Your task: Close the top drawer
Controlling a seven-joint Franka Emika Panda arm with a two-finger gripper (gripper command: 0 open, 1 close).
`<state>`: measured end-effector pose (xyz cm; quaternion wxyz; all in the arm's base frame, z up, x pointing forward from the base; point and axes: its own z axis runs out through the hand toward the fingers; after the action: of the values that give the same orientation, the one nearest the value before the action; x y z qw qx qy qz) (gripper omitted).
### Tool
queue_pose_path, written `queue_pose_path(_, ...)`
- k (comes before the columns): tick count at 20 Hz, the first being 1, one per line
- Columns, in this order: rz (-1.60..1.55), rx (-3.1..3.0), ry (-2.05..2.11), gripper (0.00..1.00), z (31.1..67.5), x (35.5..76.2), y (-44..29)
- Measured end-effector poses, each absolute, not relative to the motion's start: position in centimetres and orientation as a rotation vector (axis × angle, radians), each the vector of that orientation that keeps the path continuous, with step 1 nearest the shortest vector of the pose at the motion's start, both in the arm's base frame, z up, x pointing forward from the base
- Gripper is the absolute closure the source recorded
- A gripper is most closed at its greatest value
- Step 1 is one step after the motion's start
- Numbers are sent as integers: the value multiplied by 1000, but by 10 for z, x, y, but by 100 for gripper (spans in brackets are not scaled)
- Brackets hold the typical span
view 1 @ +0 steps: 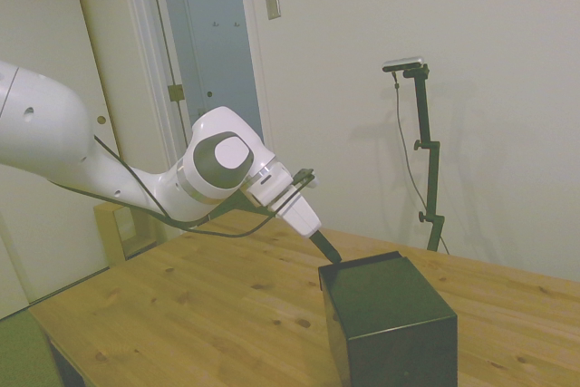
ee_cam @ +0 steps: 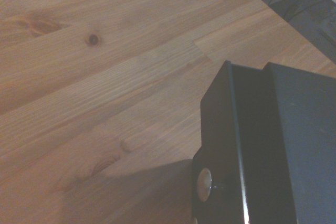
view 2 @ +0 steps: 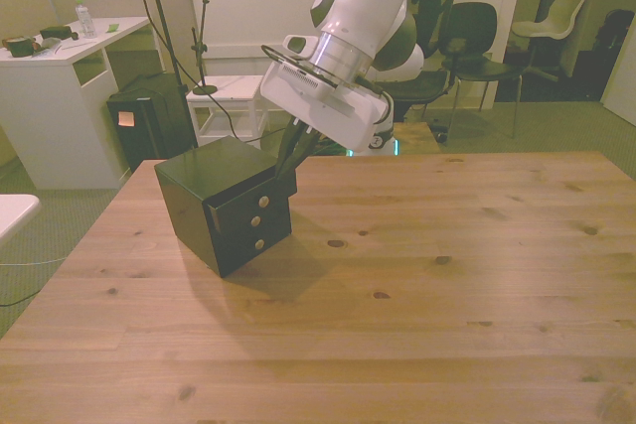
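The small black cabinet (view 2: pixel 204 178) stands on the wooden table toward the front view's left, with three round knobs down its front. Its top drawer (view 2: pixel 245 203) sticks out a little from the box; the wrist view shows the drawer's front panel (ee_cam: pixel 220 124) just proud of the cabinet top (ee_cam: pixel 304 145), with its knob (ee_cam: pixel 203 184) below. My gripper (view 2: pixel 287 172) slants down from above, shut with nothing held. Its dark fingertips rest against the drawer front's upper corner on the front view's right. In the side view the gripper (view 1: pixel 330 253) meets the cabinet's (view 1: pixel 390 319) far top edge.
The cabinet sits near the table's (view 2: pixel 417 285) edge at the front view's left. Bare wood stretches across the front view's middle and right. Off the table are a white desk (view 2: pixel 60 57), a black bin (view 2: pixel 149 121) and chairs (view 2: pixel 477 37).
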<state>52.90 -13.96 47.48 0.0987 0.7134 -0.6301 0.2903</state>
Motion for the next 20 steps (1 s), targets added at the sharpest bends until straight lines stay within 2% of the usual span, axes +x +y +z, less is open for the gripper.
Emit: queue_pose_path(20, 695, 1944, -1931, 100, 478, 522, -136)
